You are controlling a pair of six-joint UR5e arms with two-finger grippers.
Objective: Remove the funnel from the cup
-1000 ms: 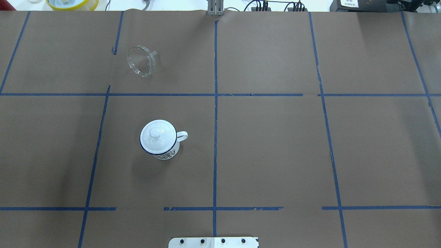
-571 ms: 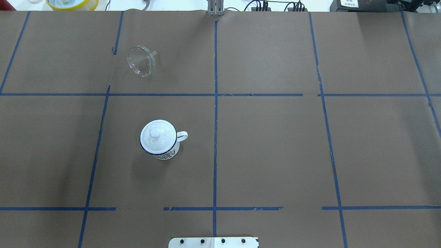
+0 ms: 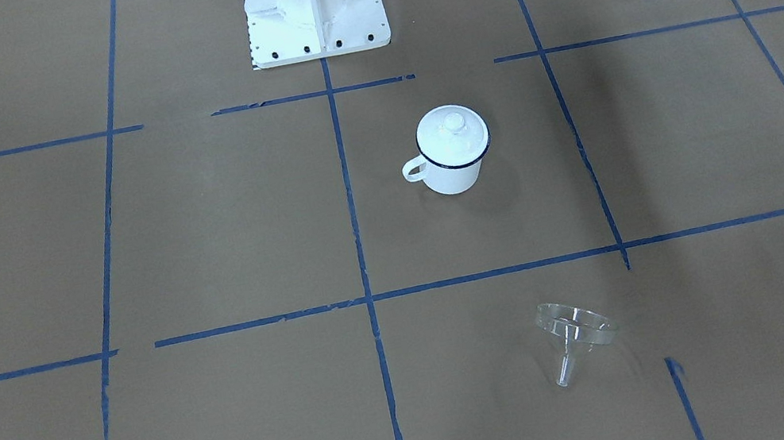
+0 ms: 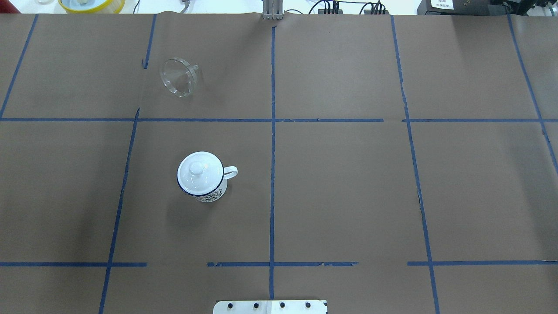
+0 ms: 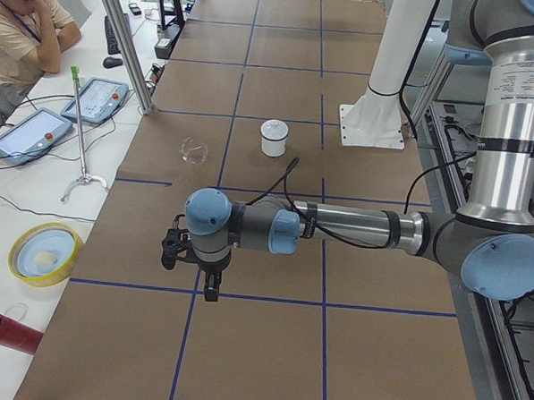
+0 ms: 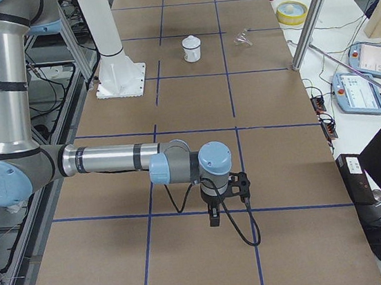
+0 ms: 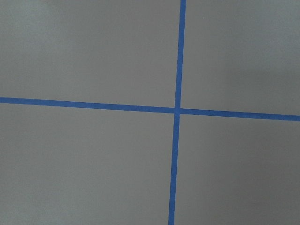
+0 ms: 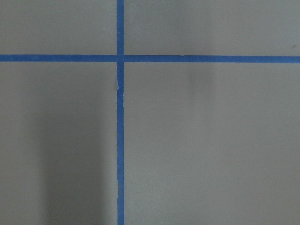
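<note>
The clear plastic funnel lies on its side on the brown table, far from the cup, with its spout on the bare table; it also shows in the front view. The white cup with a dark blue rim stands upright, closed by a white knobbed lid, its handle pointing toward the table's middle. My left gripper hangs over the table's left end, well clear of both. My right gripper hangs over the right end. I cannot tell whether either is open or shut.
The robot's white base plate sits at the near edge. A yellow bowl, a red cylinder, teach pendants and a seated operator are beyond the table's far side. A metal pole stands at that edge.
</note>
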